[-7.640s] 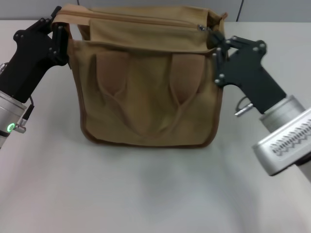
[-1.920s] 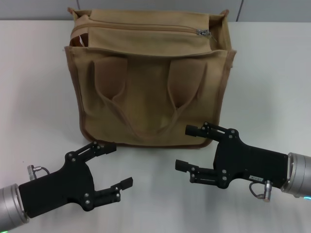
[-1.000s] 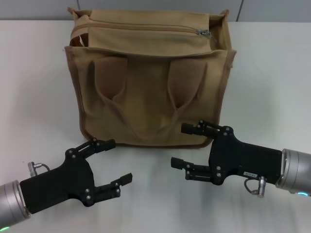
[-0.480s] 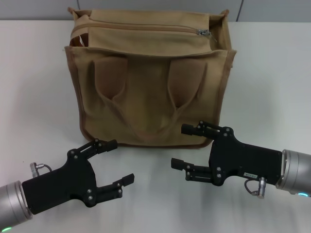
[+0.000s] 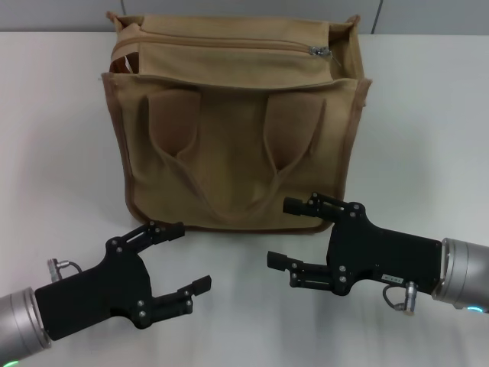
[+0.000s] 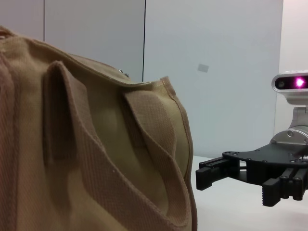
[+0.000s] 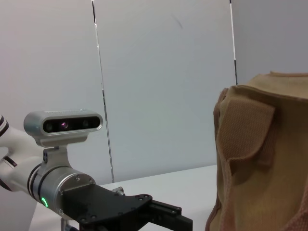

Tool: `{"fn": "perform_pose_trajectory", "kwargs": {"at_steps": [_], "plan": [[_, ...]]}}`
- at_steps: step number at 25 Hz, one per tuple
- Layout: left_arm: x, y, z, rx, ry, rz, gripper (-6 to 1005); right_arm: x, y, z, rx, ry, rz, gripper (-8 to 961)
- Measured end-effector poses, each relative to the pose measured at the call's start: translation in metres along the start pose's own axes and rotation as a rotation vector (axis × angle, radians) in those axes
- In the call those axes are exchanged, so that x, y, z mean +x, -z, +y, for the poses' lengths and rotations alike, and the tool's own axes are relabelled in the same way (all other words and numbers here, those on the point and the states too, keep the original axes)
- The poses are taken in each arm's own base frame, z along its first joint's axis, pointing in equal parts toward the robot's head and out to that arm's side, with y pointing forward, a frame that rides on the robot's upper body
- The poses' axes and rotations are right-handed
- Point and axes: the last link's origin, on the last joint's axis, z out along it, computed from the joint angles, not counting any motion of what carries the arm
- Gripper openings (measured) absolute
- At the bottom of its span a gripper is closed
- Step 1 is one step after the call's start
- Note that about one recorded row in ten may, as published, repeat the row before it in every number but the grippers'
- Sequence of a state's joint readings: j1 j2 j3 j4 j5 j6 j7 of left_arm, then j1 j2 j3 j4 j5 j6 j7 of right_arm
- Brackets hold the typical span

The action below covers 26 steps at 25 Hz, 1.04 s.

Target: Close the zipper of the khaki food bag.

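Khaki canvas is what the khaki food bag (image 5: pixel 233 126) is made of, and it is stood upright on the white desk (image 5: pixel 61 130), one looped handle (image 5: pixel 229 145) hung flat against the front panel nearest the robot. Across the bag's top panel the zipper (image 5: pixel 221 42) is run, and its small silver slider (image 5: pixel 319 51) is seen at the right-hand end of the bag; whether the teeth are fully meshed along the whole line cannot be told from the head view. A dark gap is shown at the bag's top left corner, beside the zipper tape.

In front of the bag, low over the desk, both arms are held clear of it. The left gripper (image 5: pixel 183 256) is placed before the bag's lower left corner with its fingers spread apart and nothing between them. The right gripper (image 5: pixel 286 232) is placed before the bag's lower right corner, likewise spread and empty; its upper finger is overlapped with the bag's bottom edge in the head view, though contact cannot be confirmed.

If the zipper is judged still partly undone, the bag's end should be pinned by one gripper so the cloth is kept taut, the pull tab pinched squarely by the other, and the pull kept in line with the tape so the soft top panel is not bunched or the bag dragged across the desk
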State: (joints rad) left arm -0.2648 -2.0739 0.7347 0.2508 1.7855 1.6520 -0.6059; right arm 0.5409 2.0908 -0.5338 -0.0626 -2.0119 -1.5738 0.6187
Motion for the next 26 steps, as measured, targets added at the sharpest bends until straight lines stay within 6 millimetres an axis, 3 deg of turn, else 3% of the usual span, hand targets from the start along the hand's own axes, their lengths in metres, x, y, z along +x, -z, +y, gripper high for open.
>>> {"fn": "perform_pose_trajectory", "kwargs": {"at_steps": [26], "plan": [[-0.0009, 0.0011, 0.003, -0.002, 0.01, 0.004, 840, 0.0003, -0.0001, 0.0023, 0.001, -0.011, -0.01, 801]]}}
